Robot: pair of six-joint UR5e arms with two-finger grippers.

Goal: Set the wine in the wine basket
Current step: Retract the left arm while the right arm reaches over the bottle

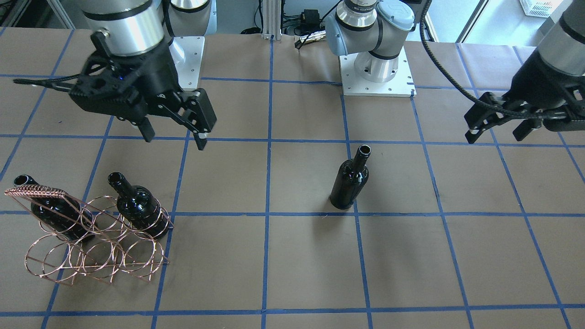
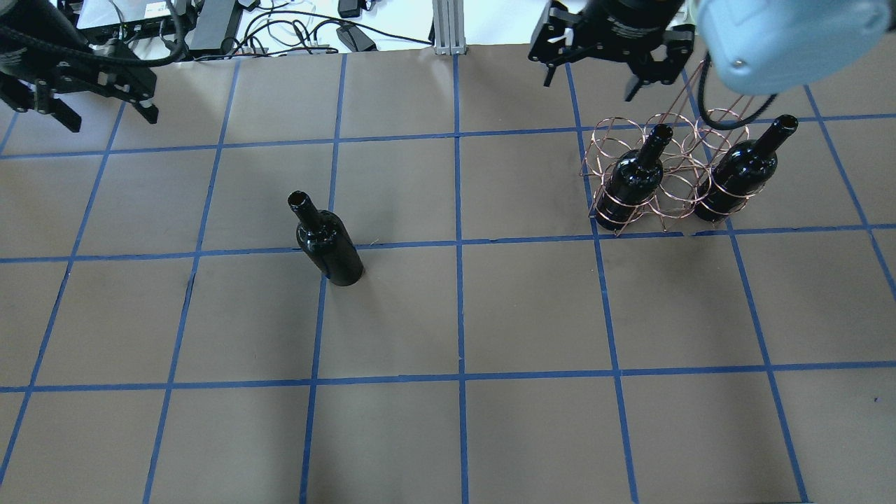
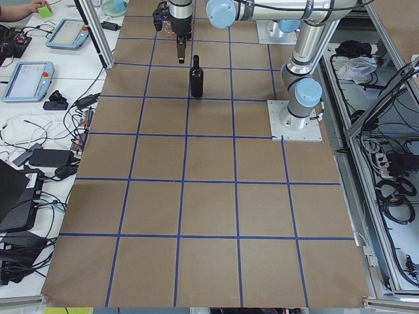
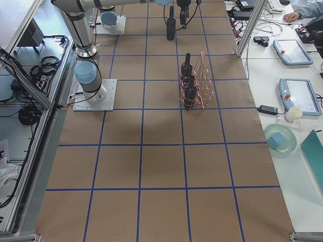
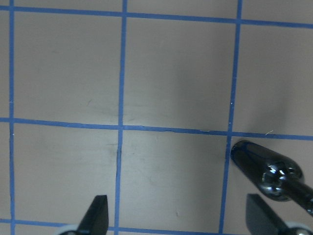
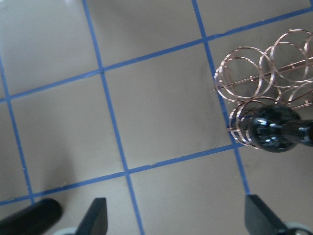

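Observation:
One wine bottle (image 2: 327, 241) stands alone and upright on the table's left half; it also shows in the front view (image 1: 349, 180) and the left wrist view (image 5: 266, 171). The copper wire wine basket (image 2: 672, 143) stands at the far right, also in the front view (image 1: 93, 253). It holds two bottles (image 2: 633, 182) (image 2: 742, 171) in the end rings of the row nearer the robot. My left gripper (image 2: 110, 117) is open and empty, high, far left of the lone bottle. My right gripper (image 2: 590, 84) is open and empty above the table beside the basket.
The table (image 2: 448, 315) is brown paper with a blue tape grid. The arm bases (image 1: 377, 73) stand at the robot-side edge. Cables and electronics (image 2: 210, 21) lie beyond the far edge. The basket's handle bar (image 1: 36, 191) rises above its rings.

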